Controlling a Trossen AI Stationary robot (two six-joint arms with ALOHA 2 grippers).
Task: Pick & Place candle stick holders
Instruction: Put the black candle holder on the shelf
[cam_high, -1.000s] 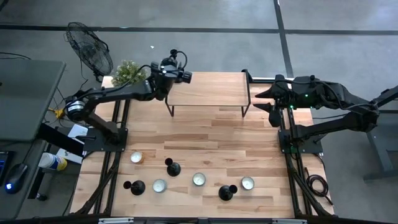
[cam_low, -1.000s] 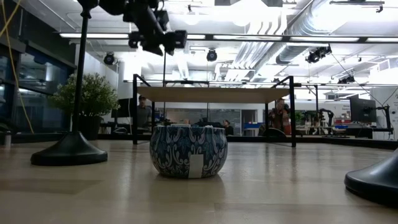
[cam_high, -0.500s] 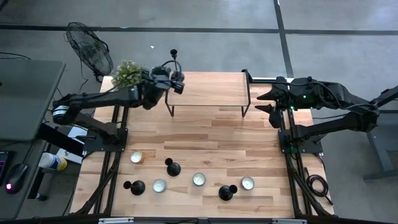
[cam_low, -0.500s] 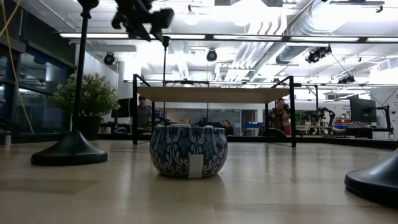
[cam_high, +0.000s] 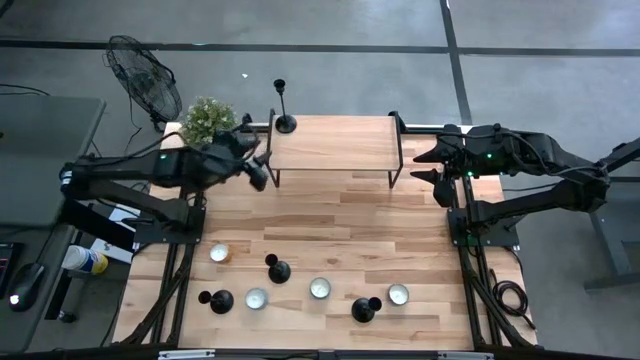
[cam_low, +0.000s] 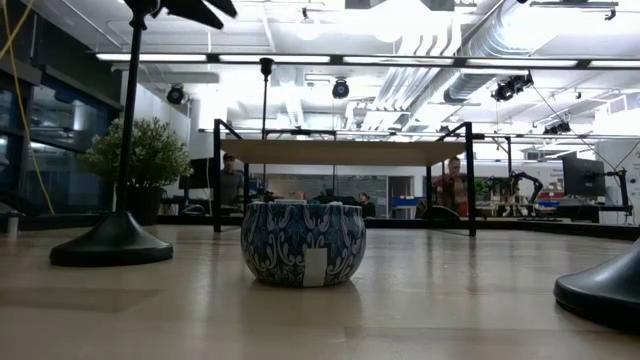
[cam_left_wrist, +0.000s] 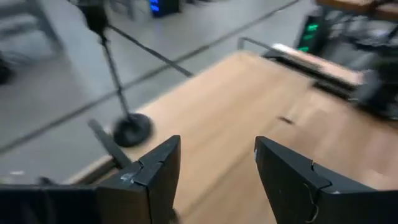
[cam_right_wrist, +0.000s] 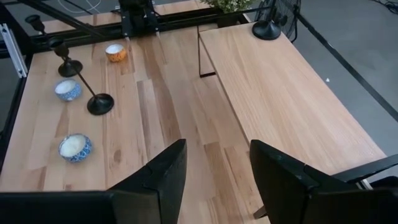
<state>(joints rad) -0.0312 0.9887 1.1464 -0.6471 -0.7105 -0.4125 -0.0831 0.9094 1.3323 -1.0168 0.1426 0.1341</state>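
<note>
While both arms sit clear of the goods, stock lies as follows. One slim matte-black metal candle stick holder (cam_high: 284, 118), round base and thin stem, stands upright at the left rear corner of the raised light-wood shelf (cam_high: 340, 145), upper centre of the high view; the left wrist view shows it (cam_left_wrist: 122, 118) with nothing gripping it. Three more black candle stick holders stand on the pale wooden plank table (cam_high: 330, 220) in the lower part of the high view: one lower left (cam_high: 219, 300), one just right of it and higher (cam_high: 278, 270), one lower centre-right (cam_high: 364, 309). Round tealight cups with white wax sit among them: a copper cup (cam_high: 219, 254), and blue-and-white patterned cups (cam_high: 256, 298), (cam_high: 319, 288) and (cam_high: 398, 294). Left gripper (cam_high: 256, 175): beside the shelf's left leg, fingers (cam_left_wrist: 155, 171) spread, holding nothing. Right gripper (cam_high: 425, 162): at the shelf's right end, centre right, fingers (cam_right_wrist: 168, 171) apart, empty. Potted green plant (cam_high: 207, 118): upper left table corner. Black wire fan (cam_high: 143, 75): on the floor, upper left.
</note>
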